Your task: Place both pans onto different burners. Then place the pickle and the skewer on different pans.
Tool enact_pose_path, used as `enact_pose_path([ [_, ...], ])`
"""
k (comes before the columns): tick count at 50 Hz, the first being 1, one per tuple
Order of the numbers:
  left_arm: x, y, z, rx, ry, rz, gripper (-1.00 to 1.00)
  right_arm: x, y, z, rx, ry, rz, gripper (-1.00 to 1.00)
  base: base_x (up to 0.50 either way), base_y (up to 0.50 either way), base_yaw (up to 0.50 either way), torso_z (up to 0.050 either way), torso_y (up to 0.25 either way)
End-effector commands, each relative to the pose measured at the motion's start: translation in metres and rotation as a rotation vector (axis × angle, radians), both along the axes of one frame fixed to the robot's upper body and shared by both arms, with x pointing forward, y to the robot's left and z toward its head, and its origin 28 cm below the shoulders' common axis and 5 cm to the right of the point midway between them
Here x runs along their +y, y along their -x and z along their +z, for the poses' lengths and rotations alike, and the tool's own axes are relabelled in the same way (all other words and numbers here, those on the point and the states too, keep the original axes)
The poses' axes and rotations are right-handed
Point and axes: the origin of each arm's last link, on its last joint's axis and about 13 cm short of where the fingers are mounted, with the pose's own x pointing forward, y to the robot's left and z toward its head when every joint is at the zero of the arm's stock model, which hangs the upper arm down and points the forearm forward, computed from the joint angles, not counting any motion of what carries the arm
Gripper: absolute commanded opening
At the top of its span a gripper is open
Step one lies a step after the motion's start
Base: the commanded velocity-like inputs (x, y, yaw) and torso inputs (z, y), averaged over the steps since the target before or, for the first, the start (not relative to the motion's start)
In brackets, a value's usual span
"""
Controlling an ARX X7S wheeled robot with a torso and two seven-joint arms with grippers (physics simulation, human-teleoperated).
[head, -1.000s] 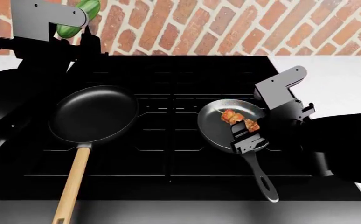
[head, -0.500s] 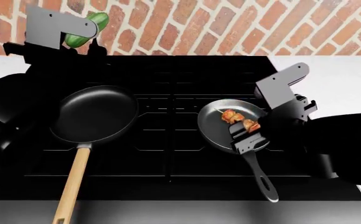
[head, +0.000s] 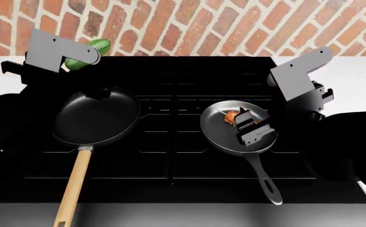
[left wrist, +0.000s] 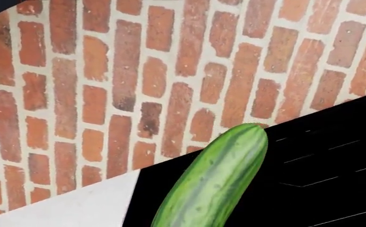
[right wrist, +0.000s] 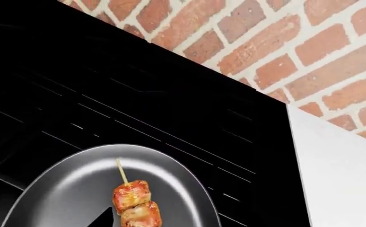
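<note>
The left gripper is clamped on the pickle near the stove's back left corner, and the empty black pan sits nearer its front edge.

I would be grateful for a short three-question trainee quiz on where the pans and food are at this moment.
1. True or false: the skewer lies in the grey pan.
2. The pickle is: A) in the black pan; B) held up at the left gripper; C) on the counter.
3. Fill in: the black pan's handle is ____.

Key: 1 true; 2 B; 3 wooden.
</note>
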Motion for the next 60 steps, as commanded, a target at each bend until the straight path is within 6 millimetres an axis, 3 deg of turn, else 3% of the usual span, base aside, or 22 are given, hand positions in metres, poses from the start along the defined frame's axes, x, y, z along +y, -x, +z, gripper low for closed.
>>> enact_pose_path([
  [1,0.006,0.008,-0.008,0.028,-0.012,0.014,-1.0,0.0,0.001,0.004,-0.025,-0.01,-0.004,1.0,0.0,0.0,0.0,0.0,0.0],
  [19,0.015,0.003,-0.022,0.072,-0.02,0.056,-1.0,0.003,0.002,0.014,-0.058,-0.02,0.002,1.0,0.0,0.0,0.0,0.0,0.0],
  [39,0.017,0.002,-0.033,0.111,-0.054,0.07,-1.0,0.0,0.001,0.003,-0.044,-0.027,0.002,1.0,0.0,0.0,0.0,0.0,0.0],
  [60,0.015,0.007,-0.036,0.121,-0.071,0.055,-1.0,0.003,0.002,0.006,-0.032,-0.026,-0.006,1.0,0.0,0.0,0.0,0.0,0.0],
])
